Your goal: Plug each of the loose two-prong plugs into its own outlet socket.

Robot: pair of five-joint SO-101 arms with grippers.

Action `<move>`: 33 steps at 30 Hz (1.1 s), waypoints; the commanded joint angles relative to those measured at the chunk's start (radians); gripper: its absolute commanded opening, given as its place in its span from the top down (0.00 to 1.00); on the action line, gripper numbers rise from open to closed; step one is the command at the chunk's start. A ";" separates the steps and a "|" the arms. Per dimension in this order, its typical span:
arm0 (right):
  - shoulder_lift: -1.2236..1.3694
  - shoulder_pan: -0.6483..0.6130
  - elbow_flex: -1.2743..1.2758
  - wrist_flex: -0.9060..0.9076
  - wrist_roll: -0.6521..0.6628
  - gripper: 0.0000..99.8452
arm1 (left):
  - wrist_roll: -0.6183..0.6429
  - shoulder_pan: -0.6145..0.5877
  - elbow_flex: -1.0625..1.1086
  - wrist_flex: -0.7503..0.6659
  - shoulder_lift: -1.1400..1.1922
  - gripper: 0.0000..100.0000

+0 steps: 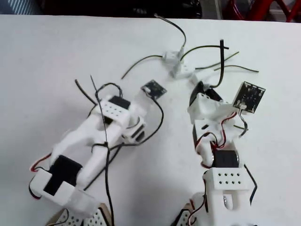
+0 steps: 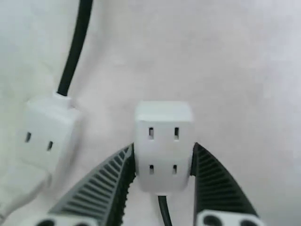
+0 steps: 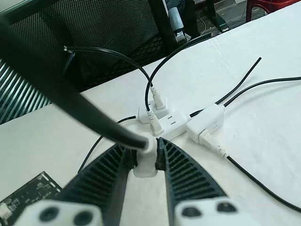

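White plug [image 3: 145, 165] is pinched in the right end effector [image 3: 143, 147]. The jaws are nearly closed on the plug's sides, and its black cord [image 3: 70, 99] leaves from the end nearer the fingertips. The prongs are hidden, so I can't tell which way they face. The plug's long axis looks roughly in line with the fingers. It hangs above the bench [image 1: 47, 56], right of centre and short of the far edge.

The left end effector [image 2: 162, 148] is partly open and clamped across an outlet block [image 2: 163, 122]. The block looks to be lying on the bench with its slotted face up toward the wrist camera. It has two slot pairs, both empty. Its long axis runs along the fingers, and its cord exits at the palm end. A second outlet [image 2: 44, 134] sits just beside it on its own cord, with a plug in one socket and one slot pair free.

A cluster [image 1: 176, 63] of outlets near the middle of the far edge already has plugs seated, with another outlet [image 3: 207, 122] touching it.

My read of the step: the right arm brings the plug to a free socket while the left steadies the block.

To do it well:
- Confirm the prong direction first, and re-grip if the prongs aren't clear of the jaws.
- Turn the plug so both prongs line up with one slot pair, with the plug axis square to the block face.
- Push straight along the prong axis with no sideways load.
- Hold the left grip firm so the block can't slide or tip.
- Watch the cord, which is stiff and runs close past the wrist, so it may twist the plug in the grip.
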 commanded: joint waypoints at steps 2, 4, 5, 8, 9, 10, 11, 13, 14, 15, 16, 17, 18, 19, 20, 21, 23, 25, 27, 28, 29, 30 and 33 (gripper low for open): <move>-0.002 -0.004 -0.009 0.001 0.009 0.98 | 0.060 0.012 -0.126 0.083 -0.001 0.74; -0.002 -0.005 -0.009 0.002 0.009 0.98 | 0.061 0.016 -0.163 0.132 -0.001 0.73; -0.002 -0.007 -0.009 0.002 0.012 0.98 | 0.061 0.018 -0.183 0.153 -0.002 0.74; 0.004 -0.008 -0.009 0.004 0.071 0.98 | 0.060 0.015 -0.216 0.198 -0.050 0.76; 0.004 -0.008 -0.009 0.004 0.078 0.98 | 0.060 0.013 -0.216 0.209 -0.085 0.76; 0.004 -0.010 -0.009 0.004 0.083 0.98 | 0.060 0.012 -0.216 0.221 -0.128 0.76; 0.004 -0.010 -0.009 0.007 0.084 0.98 | 0.060 0.012 -0.215 0.236 -0.174 0.76; -0.002 -0.015 -0.012 0.035 0.086 0.98 | 0.061 0.012 -0.215 0.270 -0.271 0.76; -0.002 -0.027 -0.015 0.048 0.086 0.98 | 0.061 0.007 -0.215 0.284 -0.323 0.76; -0.002 -0.041 -0.015 0.061 0.100 0.98 | 0.061 -0.008 -0.215 0.298 -0.371 0.76; -0.002 -0.059 -0.015 0.073 0.121 0.98 | 0.061 -0.024 -0.215 0.310 -0.410 0.76; -0.002 -0.079 -0.015 0.087 0.141 0.98 | 0.061 -0.045 -0.213 0.322 -0.452 0.76; -0.002 -0.097 -0.015 0.099 0.153 0.98 | 0.061 -0.076 -0.198 0.327 -0.492 0.76; -0.002 -0.119 -0.015 0.113 0.166 0.98 | 0.061 -0.110 -0.172 0.324 -0.527 0.76; -0.002 -0.139 -0.015 0.125 0.175 0.98 | 0.061 -0.143 -0.144 0.318 -0.565 0.76; -0.002 -0.157 -0.015 0.137 0.187 0.98 | 0.061 -0.180 -0.104 0.305 -0.605 0.76; -0.002 -0.199 -0.015 0.162 0.215 0.98 | 0.061 -0.249 0.000 0.256 -0.687 0.76; -0.002 -0.236 -0.015 0.185 0.229 0.98 | 0.061 -0.305 0.121 0.183 -0.780 0.78; -0.002 -0.265 -0.015 0.199 0.238 0.98 | 0.054 -0.352 0.241 0.101 -0.877 0.81; -0.002 -0.280 -0.014 0.205 0.245 0.98 | 0.054 -0.377 0.292 0.069 -0.924 0.83; -0.002 -0.295 -0.014 0.213 0.250 0.98 | 0.054 -0.403 0.334 0.044 -0.969 0.84; -0.002 -0.314 -0.012 0.220 0.255 0.98 | 0.055 -0.427 0.367 0.031 -1.007 0.86; 0.004 -0.381 -0.011 0.234 0.293 0.98 | 0.060 -0.487 0.448 0.025 -1.095 0.94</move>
